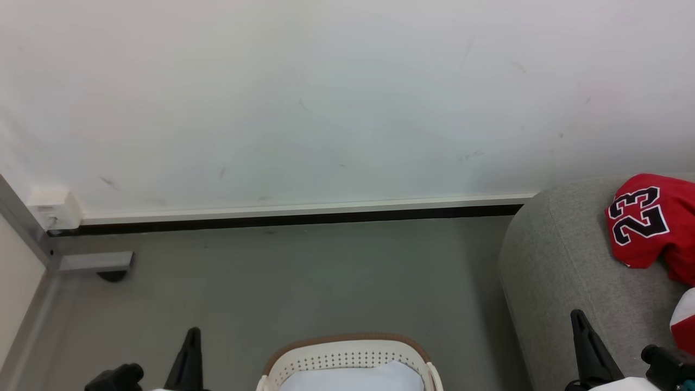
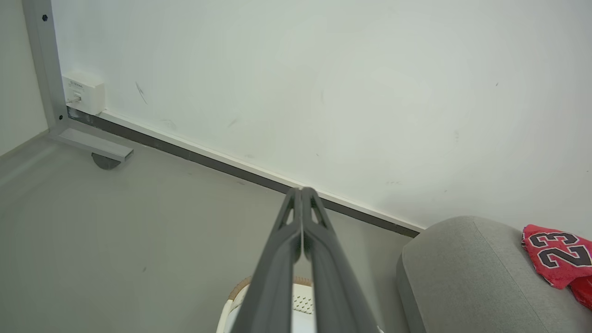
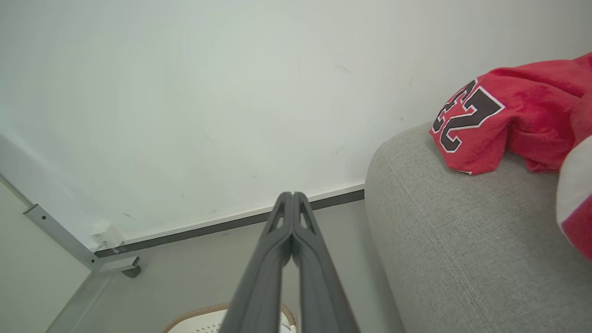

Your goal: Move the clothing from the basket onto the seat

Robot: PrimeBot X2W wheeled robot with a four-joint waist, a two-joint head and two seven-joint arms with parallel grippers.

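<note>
The clothing (image 1: 649, 217) is found on the seat (image 1: 554, 271) at frame right, nearer the right gripper (image 3: 291, 196) than the left gripper (image 2: 301, 192) (both pressed together, empty).

The seat (image 1: 559, 271) is grey woven cloth with a coarse, matt weave. The jersey (image 3: 522, 115) is red fabric, soft and faintly fuzzy. The basket (image 1: 347, 358) is smooth cream plastic, its rim brown and woven-looking. The wall (image 1: 326, 108) is matt white and lightly scuffed; the floor (image 1: 298, 282) is smooth matt grey.
</note>
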